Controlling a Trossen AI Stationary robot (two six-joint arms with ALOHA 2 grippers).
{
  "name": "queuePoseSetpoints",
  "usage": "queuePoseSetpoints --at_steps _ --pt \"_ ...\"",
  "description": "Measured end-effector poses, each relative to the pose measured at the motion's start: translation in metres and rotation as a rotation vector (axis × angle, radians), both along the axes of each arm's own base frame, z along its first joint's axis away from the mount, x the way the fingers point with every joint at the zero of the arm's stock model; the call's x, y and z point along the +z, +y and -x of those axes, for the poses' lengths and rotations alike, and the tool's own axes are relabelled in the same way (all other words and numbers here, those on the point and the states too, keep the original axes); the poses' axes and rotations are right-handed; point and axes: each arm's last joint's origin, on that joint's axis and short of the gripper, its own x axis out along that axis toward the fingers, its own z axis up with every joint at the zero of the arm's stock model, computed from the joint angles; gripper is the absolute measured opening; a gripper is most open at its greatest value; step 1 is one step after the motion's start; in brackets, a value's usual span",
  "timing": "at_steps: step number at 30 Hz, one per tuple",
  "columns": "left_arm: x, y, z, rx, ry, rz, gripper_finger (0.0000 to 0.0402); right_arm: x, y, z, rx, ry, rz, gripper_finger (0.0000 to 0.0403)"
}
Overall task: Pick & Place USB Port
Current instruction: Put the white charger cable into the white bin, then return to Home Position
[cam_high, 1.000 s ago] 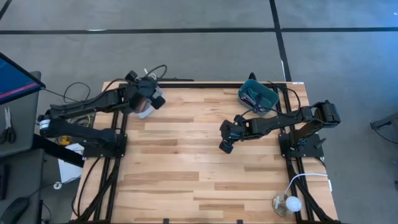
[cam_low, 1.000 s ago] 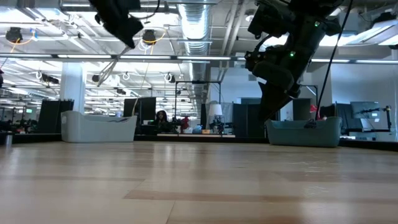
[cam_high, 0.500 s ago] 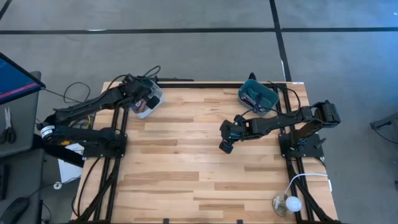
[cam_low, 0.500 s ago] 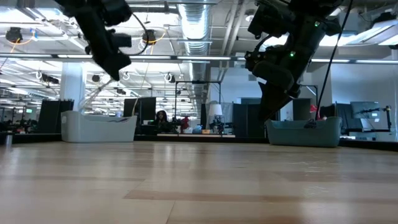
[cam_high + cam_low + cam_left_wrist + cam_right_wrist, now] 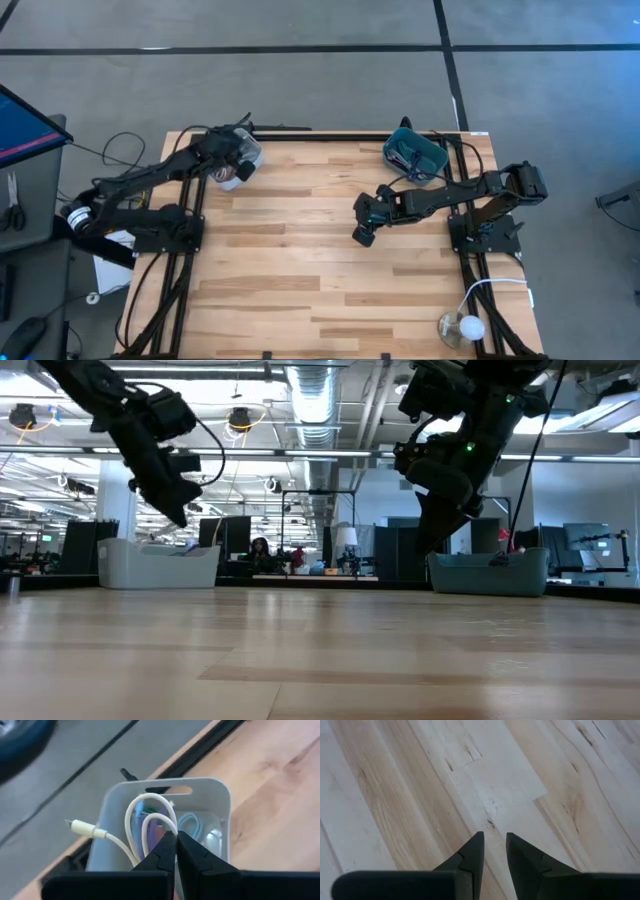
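A white bin (image 5: 220,800) stands at the table's far left corner. It holds coiled cables: a purple one and a pale blue one (image 5: 192,822). A white cable's plug end (image 5: 80,827) hangs out over the bin's wall. Which of these is the USB port I cannot tell. My left gripper (image 5: 176,836) hangs shut just above the bin's opening (image 5: 232,166), pointing slantwise down into it, with the looped white cable between its fingers. My right gripper (image 5: 494,836) stands open over bare wood near the table's middle (image 5: 362,236).
A teal bin (image 5: 412,155) with cables in it stands at the far right corner, close behind my right arm. A white bulb on a cord (image 5: 462,327) lies at the near right corner. The wooden top (image 5: 300,270) between the arms is free room.
My left gripper has come down from high above the table toward the white bin and swung toward the table's left edge, tipping further downward. It has stayed shut.
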Motion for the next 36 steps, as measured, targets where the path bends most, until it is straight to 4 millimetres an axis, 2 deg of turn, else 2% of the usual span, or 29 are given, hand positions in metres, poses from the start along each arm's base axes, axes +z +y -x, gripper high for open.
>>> queuePoseSetpoints --at_steps 7,12,17,22,26,31,36 --pt "-0.023 0.005 0.008 -0.052 -0.065 0.072 0.0006 0.000 0.000 0.000 -0.004 -0.001 0.006 0.0074" --pt "-0.025 0.007 0.009 -0.039 -0.091 0.054 0.0015 0.000 -0.001 0.000 -0.013 -0.001 0.023 0.0074" --pt "-0.018 0.011 0.006 -0.039 -0.148 -0.012 0.0043 0.000 -0.001 0.000 -0.013 -0.001 0.023 0.0074" --pt "-0.014 0.012 0.004 -0.044 -0.196 -0.041 0.0091 0.000 -0.001 0.000 -0.013 -0.001 0.023 0.0074" --pt "-0.009 0.011 -0.001 -0.107 -0.290 -0.033 0.0121 0.000 -0.001 0.000 0.032 0.014 0.046 0.0074" --pt "0.007 -0.001 -0.010 -0.252 -0.463 -0.051 0.0127 0.001 0.000 -0.001 0.048 0.005 0.052 0.0074" --pt "0.030 -0.025 -0.007 -0.427 -0.599 -0.098 0.0117 0.006 0.001 -0.005 0.051 -0.016 0.052 0.0074"
